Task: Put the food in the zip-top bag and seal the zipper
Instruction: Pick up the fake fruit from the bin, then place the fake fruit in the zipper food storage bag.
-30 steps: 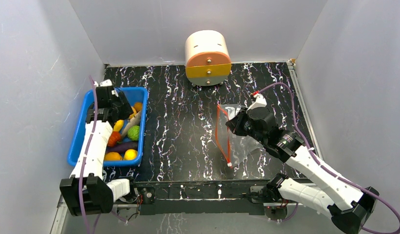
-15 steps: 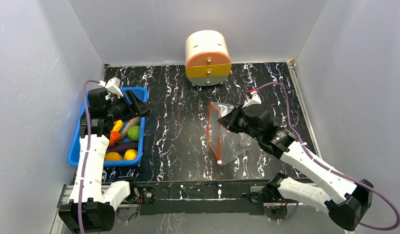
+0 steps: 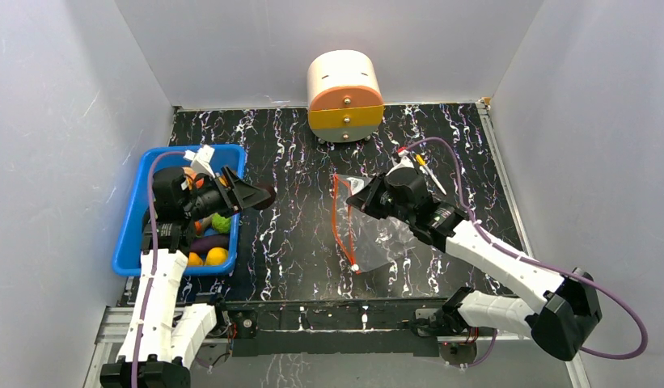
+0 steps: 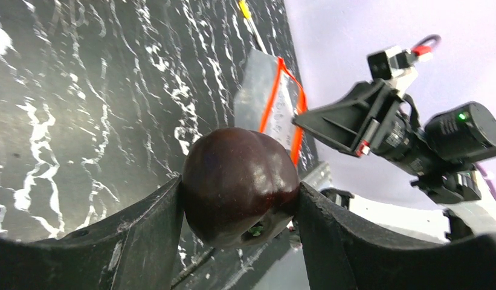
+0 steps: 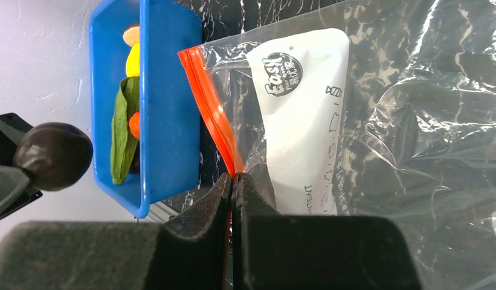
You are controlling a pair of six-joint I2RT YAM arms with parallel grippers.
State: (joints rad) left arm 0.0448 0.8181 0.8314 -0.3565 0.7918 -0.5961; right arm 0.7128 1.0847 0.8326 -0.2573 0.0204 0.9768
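Progress is slight: left claw (image 3: 251, 195) clamps the dark brown lump (image 4: 240, 181) between blue bin (image 3: 134, 242) and zip-top bag (image 3: 386, 236), left of centre on the tabletop; right claw (image 5: 233, 181) pinches its zipper (image 5: 210, 112). Bag shows no food, unsealed.

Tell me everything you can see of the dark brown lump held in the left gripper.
The dark brown lump is a rounded, glossy piece, smooth like hard plastic, with a shallow crease across its top and a small dimple underneath. It is clamped by its sides between the two black fingers of the left gripper, held in the air over the marbled table, between the blue bin and the zip-top bag. Only the fingers touch it.
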